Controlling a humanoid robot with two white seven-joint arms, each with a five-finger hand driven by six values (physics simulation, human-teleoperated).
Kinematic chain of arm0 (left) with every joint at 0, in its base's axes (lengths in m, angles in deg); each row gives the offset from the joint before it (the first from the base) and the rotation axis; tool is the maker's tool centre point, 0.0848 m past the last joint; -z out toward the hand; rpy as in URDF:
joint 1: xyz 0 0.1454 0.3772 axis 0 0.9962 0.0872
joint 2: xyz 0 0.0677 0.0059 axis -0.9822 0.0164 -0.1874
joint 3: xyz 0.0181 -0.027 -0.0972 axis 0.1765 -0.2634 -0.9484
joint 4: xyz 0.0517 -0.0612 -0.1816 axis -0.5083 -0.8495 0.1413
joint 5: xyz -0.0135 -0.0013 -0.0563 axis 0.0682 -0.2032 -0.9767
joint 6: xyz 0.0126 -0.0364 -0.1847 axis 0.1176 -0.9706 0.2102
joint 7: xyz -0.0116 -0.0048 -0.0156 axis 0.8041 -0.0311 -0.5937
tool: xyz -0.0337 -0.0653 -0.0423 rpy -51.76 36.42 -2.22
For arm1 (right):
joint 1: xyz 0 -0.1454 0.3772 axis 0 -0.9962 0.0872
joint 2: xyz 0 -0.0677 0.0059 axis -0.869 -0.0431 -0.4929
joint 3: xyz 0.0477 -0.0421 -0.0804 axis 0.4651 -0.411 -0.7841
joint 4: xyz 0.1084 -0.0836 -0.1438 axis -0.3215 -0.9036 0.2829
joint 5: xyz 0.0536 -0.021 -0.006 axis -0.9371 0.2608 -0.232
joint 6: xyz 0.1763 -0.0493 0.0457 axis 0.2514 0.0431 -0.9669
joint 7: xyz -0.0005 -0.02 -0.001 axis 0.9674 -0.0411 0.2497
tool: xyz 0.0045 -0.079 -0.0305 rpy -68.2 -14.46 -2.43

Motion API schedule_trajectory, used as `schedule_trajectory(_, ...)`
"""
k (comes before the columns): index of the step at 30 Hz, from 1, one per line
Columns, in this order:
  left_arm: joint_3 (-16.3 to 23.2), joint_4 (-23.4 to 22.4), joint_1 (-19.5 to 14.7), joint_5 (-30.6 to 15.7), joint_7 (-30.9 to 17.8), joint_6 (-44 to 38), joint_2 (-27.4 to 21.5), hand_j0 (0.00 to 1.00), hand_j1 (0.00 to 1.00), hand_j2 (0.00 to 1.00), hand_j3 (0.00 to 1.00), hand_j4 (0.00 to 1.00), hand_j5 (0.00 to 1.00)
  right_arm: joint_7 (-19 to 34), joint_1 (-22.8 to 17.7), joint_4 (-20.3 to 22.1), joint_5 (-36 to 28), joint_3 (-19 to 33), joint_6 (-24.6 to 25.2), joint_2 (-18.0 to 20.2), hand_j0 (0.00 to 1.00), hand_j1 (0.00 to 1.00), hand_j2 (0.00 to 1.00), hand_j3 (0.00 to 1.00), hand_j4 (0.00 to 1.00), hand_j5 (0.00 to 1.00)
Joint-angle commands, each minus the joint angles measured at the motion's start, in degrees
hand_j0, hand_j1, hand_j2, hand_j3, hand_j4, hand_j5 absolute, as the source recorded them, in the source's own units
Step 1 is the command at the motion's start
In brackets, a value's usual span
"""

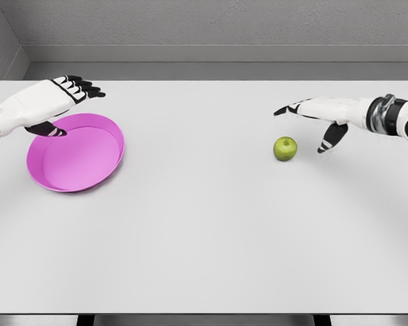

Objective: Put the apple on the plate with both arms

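Observation:
A small green apple point(285, 148) rests on the white table, right of centre. My right hand point(311, 123) hovers just above and to the right of it, fingers spread and holding nothing; the thumb points down beside the apple without touching it. A magenta plate point(112, 161) lies at the left of the table with nothing in it. My left hand point(66, 103) is stretched over the plate's far left rim, fingers extended and relaxed, holding nothing.
The white table point(204, 238) spans the view, its front edge near the bottom of the picture. Grey walls stand behind its far edge.

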Motion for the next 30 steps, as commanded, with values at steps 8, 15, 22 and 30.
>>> schedule_trajectory(8, -0.2, -0.1, 0.0, -0.4, 0.0, 0.0, -0.2, 1.00, 1.00, 1.00, 1.00, 1.00, 1.00, 0.1, 0.7, -3.2, -0.1, -2.5, 0.1, -3.0, 1.00, 1.00, 1.00, 1.00, 1.00, 1.00)
schedule_trajectory(15, -0.2, -0.1, 0.0, -0.4, 0.0, 0.0, -0.1, 1.00, 1.00, 1.00, 1.00, 1.00, 1.00, 0.1, 0.6, -2.9, -0.1, -4.4, -0.4, -2.9, 1.00, 1.00, 1.00, 1.00, 1.00, 1.00)
schedule_trajectory(22, -0.2, -0.1, 0.0, -0.4, 0.0, 0.0, -0.1, 1.00, 1.00, 1.00, 1.00, 1.00, 1.00, 0.1, 0.5, -2.8, -0.1, -5.0, -0.3, -2.8, 1.00, 1.00, 1.00, 1.00, 1.00, 1.00)
schedule_trajectory(30, -0.2, -0.1, 0.0, -0.3, 0.0, 0.0, 0.1, 1.00, 1.00, 1.00, 1.00, 1.00, 1.00, 0.1, 0.6, -4.2, -0.1, -5.8, -0.1, -3.0, 1.00, 1.00, 1.00, 1.00, 1.00, 1.00)
